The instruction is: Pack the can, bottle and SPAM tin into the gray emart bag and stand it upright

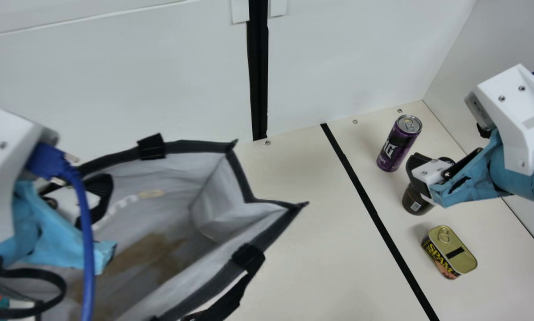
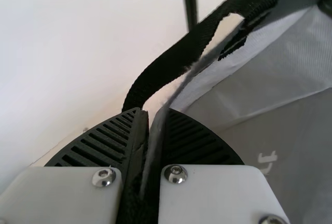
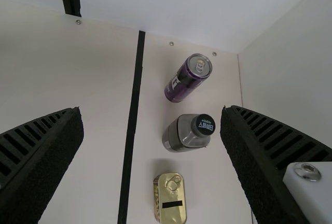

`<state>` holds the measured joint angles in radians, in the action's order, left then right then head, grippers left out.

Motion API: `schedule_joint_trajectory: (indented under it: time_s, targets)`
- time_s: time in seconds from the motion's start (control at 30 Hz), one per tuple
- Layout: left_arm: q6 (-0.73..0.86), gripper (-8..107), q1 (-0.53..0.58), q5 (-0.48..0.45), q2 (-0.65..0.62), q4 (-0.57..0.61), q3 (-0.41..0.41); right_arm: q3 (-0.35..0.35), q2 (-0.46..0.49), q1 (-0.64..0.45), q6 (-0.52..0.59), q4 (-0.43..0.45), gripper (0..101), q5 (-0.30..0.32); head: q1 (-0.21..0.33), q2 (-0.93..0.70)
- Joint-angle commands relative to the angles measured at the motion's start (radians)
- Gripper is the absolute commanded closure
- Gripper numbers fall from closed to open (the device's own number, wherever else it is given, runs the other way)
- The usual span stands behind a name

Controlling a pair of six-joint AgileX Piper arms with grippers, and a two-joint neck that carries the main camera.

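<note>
In the main view my left gripper is at the gray bag's left rim. The left wrist view has my left gripper shut on that rim, beside a black strap. The bag's mouth gapes open. My right gripper hangs over the right of the table, partly covering the dark bottle. In the right wrist view my right gripper is open, nothing between its fingers. The purple can, the capped bottle and the SPAM tin stand on the table below it.
White panels rise behind the table and at its right. A black tape line crosses the cream table between the bag and the three items. A blue cable hangs from my left arm across the bag.
</note>
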<state>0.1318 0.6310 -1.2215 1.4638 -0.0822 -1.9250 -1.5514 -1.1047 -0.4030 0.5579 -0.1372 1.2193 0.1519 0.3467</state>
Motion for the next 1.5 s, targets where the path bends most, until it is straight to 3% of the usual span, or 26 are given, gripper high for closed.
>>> schedule_joint_trajectory:
  time_s: [0.0, 0.3, 0.63, 0.93, 1.2, 1.47]
  targets:
    - [-0.015, 107, -0.009, 0.002, -0.011, -0.034, 0.004, 0.000, 0.000, 0.000, 0.000, 0.000, 6, 0.000, 0.023, 0.002]
    - [-0.104, 107, -0.027, 0.025, -0.063, -0.249, 0.049, 0.000, 0.000, 0.000, 0.000, 0.000, 6, 0.000, 0.023, 0.002]
    - [-0.278, 107, 0.007, 0.093, -0.129, -0.525, 0.217, 0.000, 0.000, 0.000, 0.000, 0.000, 6, 0.000, 0.023, 0.002]
    - [-0.461, 107, 0.108, 0.095, -0.161, -0.724, 0.377, 0.000, 0.000, 0.000, 0.000, 0.000, 6, 0.000, 0.023, 0.002]
    - [-0.588, 107, 0.215, 0.063, -0.153, -0.808, 0.477, 0.000, 0.000, 0.000, 0.000, 0.000, 6, 0.000, 0.023, 0.002]
    - [-0.655, 107, 0.283, 0.049, -0.128, -0.771, 0.520, 0.000, 0.000, 0.000, 0.000, 0.000, 6, 0.000, 0.023, 0.002]
